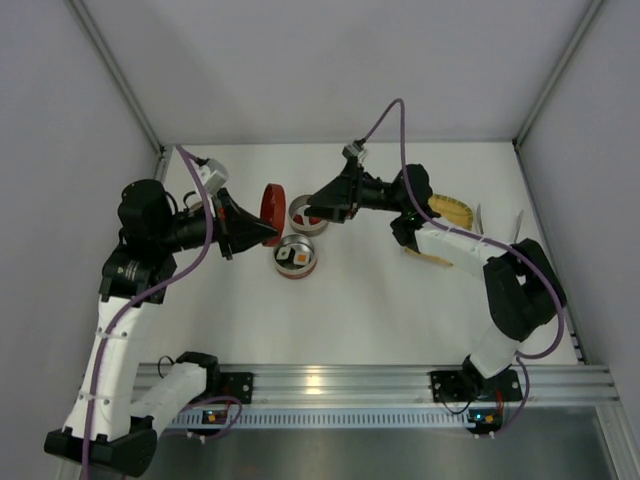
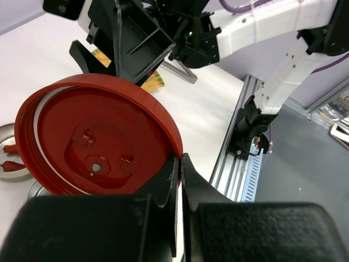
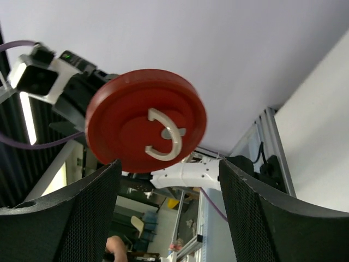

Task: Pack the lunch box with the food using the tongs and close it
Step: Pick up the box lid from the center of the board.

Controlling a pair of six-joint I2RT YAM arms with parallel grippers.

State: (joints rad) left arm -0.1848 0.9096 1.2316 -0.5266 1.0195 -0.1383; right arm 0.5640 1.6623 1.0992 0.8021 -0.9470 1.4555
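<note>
The left pincer is clamped shut on the rim of the red lid, which it holds on edge above the counter, just left of two round steel lunch box tiers. The near tier contains two sushi pieces; the far tier contains red pieces. The right pincer is spread open and empty over the far tier, facing the lid's handled side.
</note>
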